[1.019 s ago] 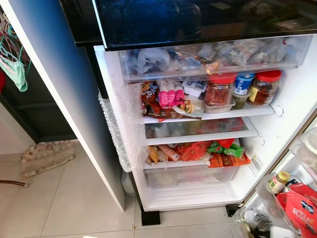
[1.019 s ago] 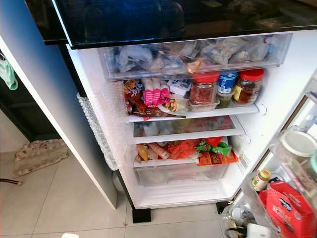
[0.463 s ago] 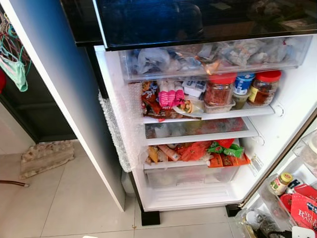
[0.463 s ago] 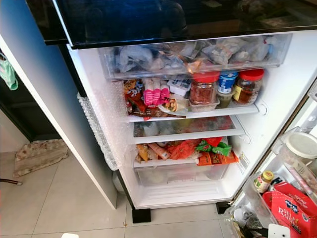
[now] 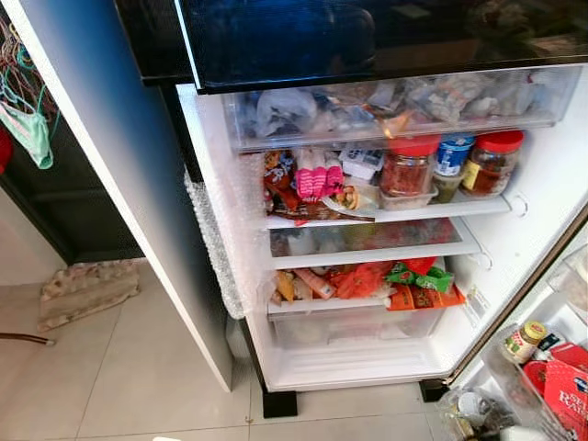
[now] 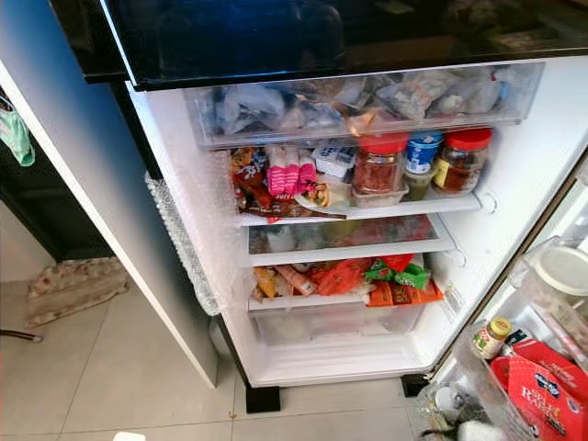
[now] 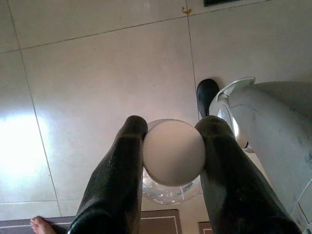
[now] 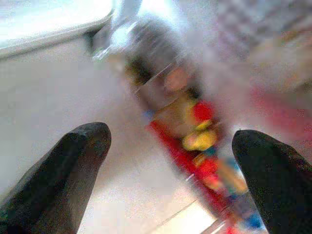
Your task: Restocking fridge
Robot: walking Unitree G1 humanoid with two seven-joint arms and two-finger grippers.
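The fridge (image 5: pixel 230 230) stands open before me, its shelves crowded. Two red-lidded jars (image 5: pixel 409 170) and a blue-lidded tub (image 5: pixel 450 154) sit on the upper shelf, with snack packets (image 5: pixel 386 280) on a lower one. The fridge door's shelf (image 6: pixel 478 372) at the right holds a red box (image 6: pixel 542 400) and a small yellow-lidded jar (image 6: pixel 489 338). In the left wrist view my left gripper (image 7: pixel 173 127) is shut on a clear jar with a white lid (image 7: pixel 173 156), above the floor tiles. My right gripper (image 8: pixel 170 135) is open, its fingers wide apart before blurred door-shelf items.
A clear drawer (image 5: pixel 395 106) full of bags spans the top of the fridge. A folded mat (image 5: pixel 87 289) lies on the tiled floor at the left, below hanging clothes (image 5: pixel 28 129). A person's toes (image 7: pixel 41 225) touch the floor at the edge of the left wrist view.
The fridge door at the right has swung a little further out; its white-lidded container and red box have slid toward the picture's edge. The fridge shelves look the same.
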